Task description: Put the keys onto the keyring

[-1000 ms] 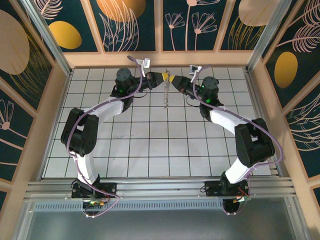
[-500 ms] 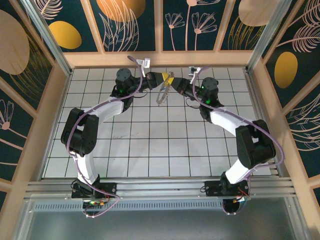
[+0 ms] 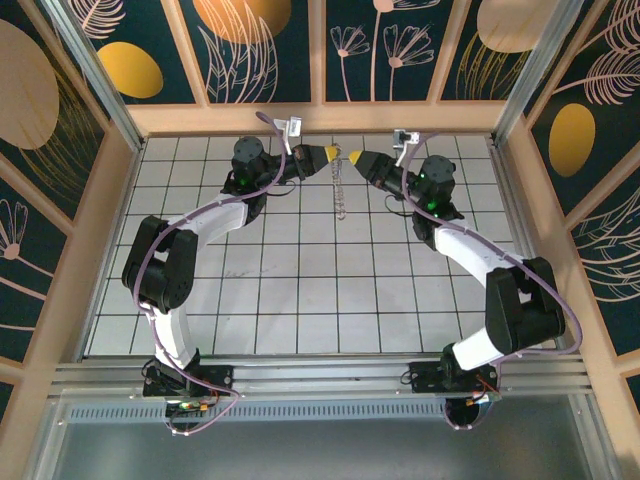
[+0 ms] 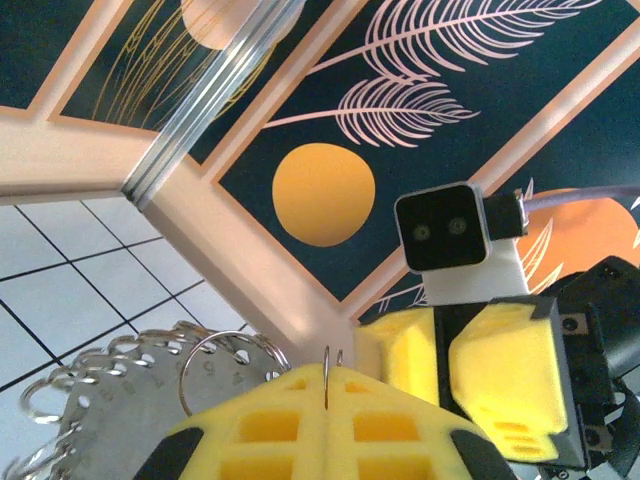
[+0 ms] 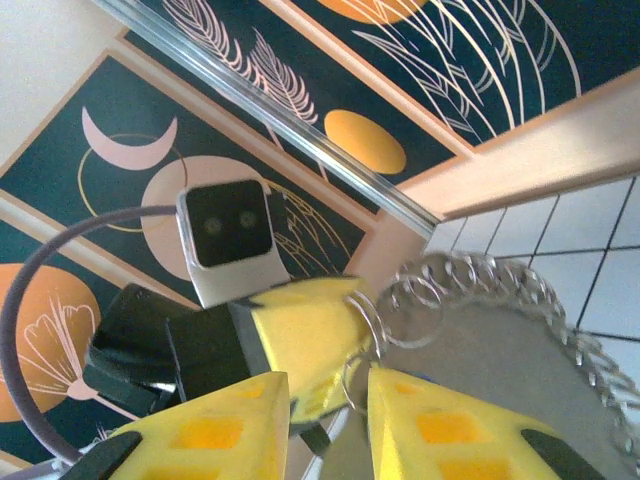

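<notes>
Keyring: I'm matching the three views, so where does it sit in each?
Top external: keyring hangs edge-on, upper centre, from the left gripper.
Left wrist: keyring lower left.
Right wrist: keyring centre right.
Shared landmark: the left gripper shut on its rim.

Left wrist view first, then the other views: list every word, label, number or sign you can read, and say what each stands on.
No text can be read in any view.
Faint marks on the flat metal of the keyring, near its rim: too blurred to read.
Wall panels: painted leaves, flowers and circles, no lettering.
</notes>
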